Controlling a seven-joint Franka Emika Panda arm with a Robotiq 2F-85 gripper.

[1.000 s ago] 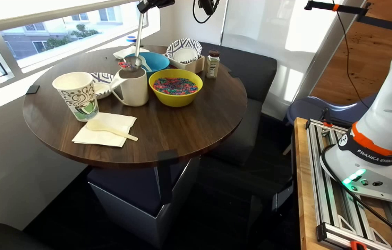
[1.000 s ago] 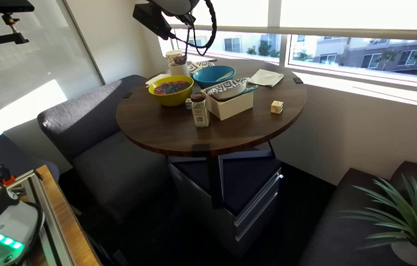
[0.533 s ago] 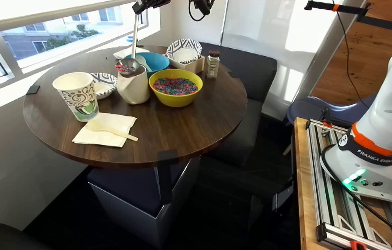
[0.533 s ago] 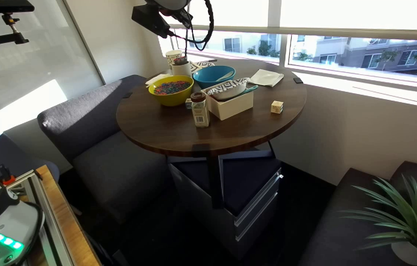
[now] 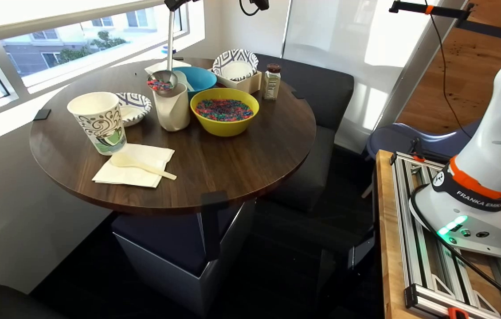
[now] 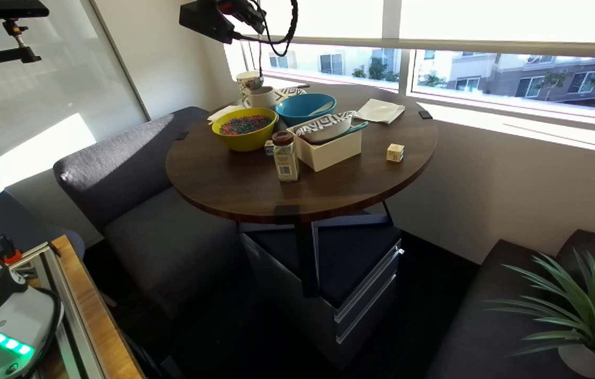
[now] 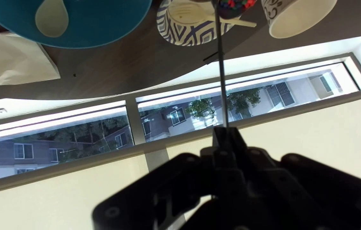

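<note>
My gripper point(image 7: 226, 129) is shut on the thin metal handle of a ladle point(image 7: 221, 70), which hangs nearly upright. In an exterior view the ladle's bowl point(image 5: 170, 76) carries red, blue and green beads point(image 5: 159, 85). It overlaps the left rim of a white mug point(image 5: 173, 110); whether they touch, I cannot tell. Right of the mug stands a yellow bowl point(image 5: 224, 128) full of similar beads. A tall paper cup point(image 5: 99, 124) and a patterned paper bowl point(image 5: 134, 117) are on the mug's left. The ladle's bowl is partly cut off at the wrist view's top.
Behind the mug is a blue bowl point(image 5: 206, 79) with a spoon. A box point(image 6: 329, 150) holding paper bowls, a spice jar point(image 6: 286, 163) and a wooden block point(image 6: 395, 152) share the round table point(image 6: 213, 184). A spoon point(image 5: 142, 165) lies on a napkin point(image 5: 144, 179). Windows stand close beyond.
My gripper and the loaded ladle have moved left and slightly up in both exterior views. The mug has turned and shifted slightly; its handle no longer sticks out to the left.
</note>
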